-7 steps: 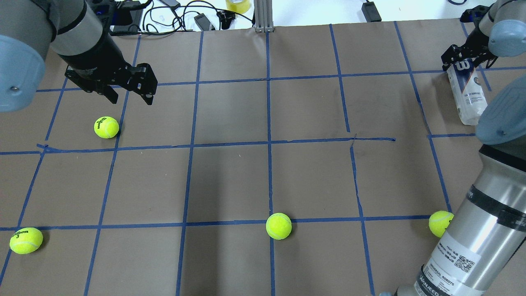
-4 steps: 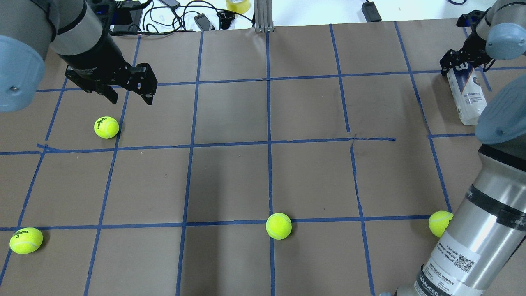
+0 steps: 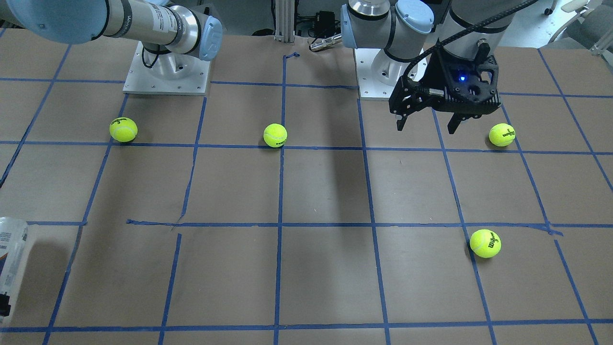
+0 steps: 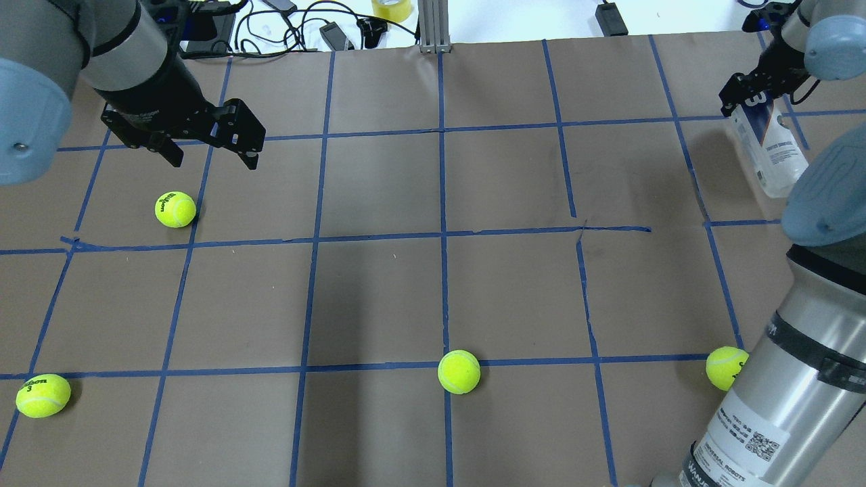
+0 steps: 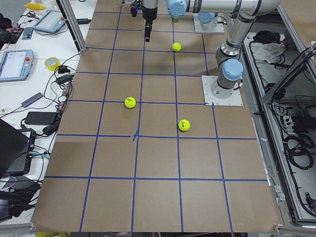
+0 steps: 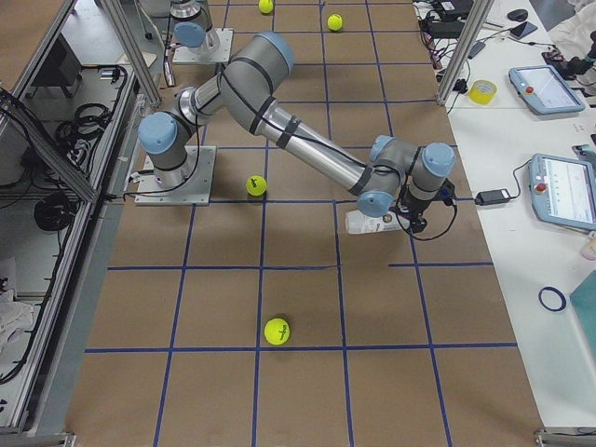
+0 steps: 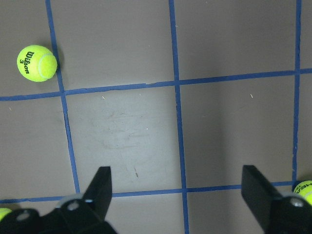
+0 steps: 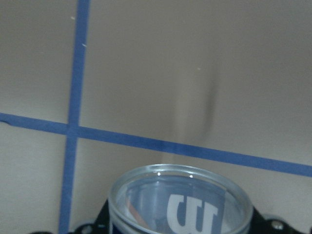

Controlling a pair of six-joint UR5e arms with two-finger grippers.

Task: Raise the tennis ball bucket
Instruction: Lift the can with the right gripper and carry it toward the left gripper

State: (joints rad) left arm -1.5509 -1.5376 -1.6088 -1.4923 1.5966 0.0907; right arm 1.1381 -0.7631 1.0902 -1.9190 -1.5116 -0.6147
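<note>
Tennis ball bucket (image 4: 771, 152) is at the far right part of the bench (image 4: 507, 284), tilted, with its upper end clenched in my right tool (image 4: 744, 95). I cannot tell if its lower end touches the bench. My left tool (image 4: 214, 161) hovers released, near a tennis ball (image 4: 175, 209).

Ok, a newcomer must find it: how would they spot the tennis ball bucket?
On the brown table with its blue tape grid, go to the far corner on the robot's right, where the right gripper is clamped. The tennis ball bucket it holds is a clear cylinder with a white-and-navy label, unlike the round yellow-green tennis balls.
</note>
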